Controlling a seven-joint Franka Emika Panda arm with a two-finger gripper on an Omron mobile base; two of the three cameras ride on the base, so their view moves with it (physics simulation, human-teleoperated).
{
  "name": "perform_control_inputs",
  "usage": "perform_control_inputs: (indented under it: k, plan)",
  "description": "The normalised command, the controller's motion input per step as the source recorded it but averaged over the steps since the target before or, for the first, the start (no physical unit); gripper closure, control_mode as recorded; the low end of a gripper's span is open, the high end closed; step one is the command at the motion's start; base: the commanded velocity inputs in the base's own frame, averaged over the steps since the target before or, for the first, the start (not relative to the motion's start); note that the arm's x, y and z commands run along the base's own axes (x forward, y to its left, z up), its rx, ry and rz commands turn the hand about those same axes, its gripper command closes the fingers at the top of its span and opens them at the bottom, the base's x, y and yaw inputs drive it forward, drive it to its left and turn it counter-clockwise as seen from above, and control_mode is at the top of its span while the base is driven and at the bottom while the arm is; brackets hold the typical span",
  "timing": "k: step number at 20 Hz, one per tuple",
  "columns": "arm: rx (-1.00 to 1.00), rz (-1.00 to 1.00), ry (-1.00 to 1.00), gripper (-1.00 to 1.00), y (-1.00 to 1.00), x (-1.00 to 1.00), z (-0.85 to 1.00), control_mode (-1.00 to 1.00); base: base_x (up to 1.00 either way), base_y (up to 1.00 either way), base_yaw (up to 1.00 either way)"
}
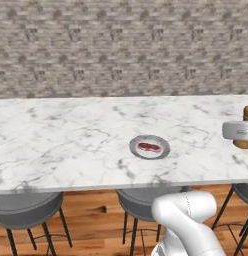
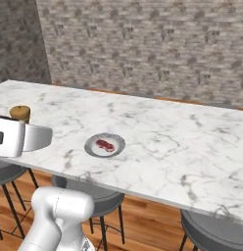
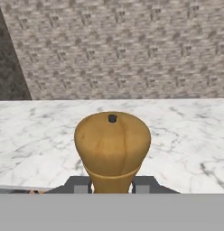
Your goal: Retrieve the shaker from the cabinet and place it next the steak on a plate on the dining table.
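One shaker [image 3: 112, 149] stands upright between the two dark fingers [image 3: 80, 185] of the gripper [image 3: 112, 186], which is clamped on its narrow lower part; the rounded golden-brown top with a small dark knob rises above them. In the left base view the shaker [image 1: 244, 128] sits at the far right edge, partly covered by the white hand, above the dining table [image 1: 71, 145]. In the right base view the shaker [image 2: 20, 113] shows at the far left, just behind the hand, over the near left part of the dining table [image 2: 192, 152].

One round grey plate [image 1: 149, 147] lies on the marble top near its front edge, with one small reddish steak [image 1: 149, 147] in its middle. The plate [image 2: 105, 145] and steak [image 2: 105, 144] lie well apart from the shaker.

Three round grey stools appear under the table in the left base view: one at the left [image 1: 26, 210], one in the middle [image 1: 138, 200] and part of one at the right [image 1: 243, 192]. A brick wall [image 1: 124, 45] runs behind the table.
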Motion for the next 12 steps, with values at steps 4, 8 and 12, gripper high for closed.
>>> perform_control_inputs:
  k: [4,8,12]
  plan:
    - [0.0,0.0,0.0,1.0,0.0,0.0,0.0,1.0,0.85,0.0,0.18]
    - [0.0,0.0,0.0,1.0,0.0,0.0,0.0,1.0,0.9,0.0,0.04]
    - [0.0,0.0,0.0,1.0,0.0,0.0,0.0,1.0,0.86,0.0,0.0]
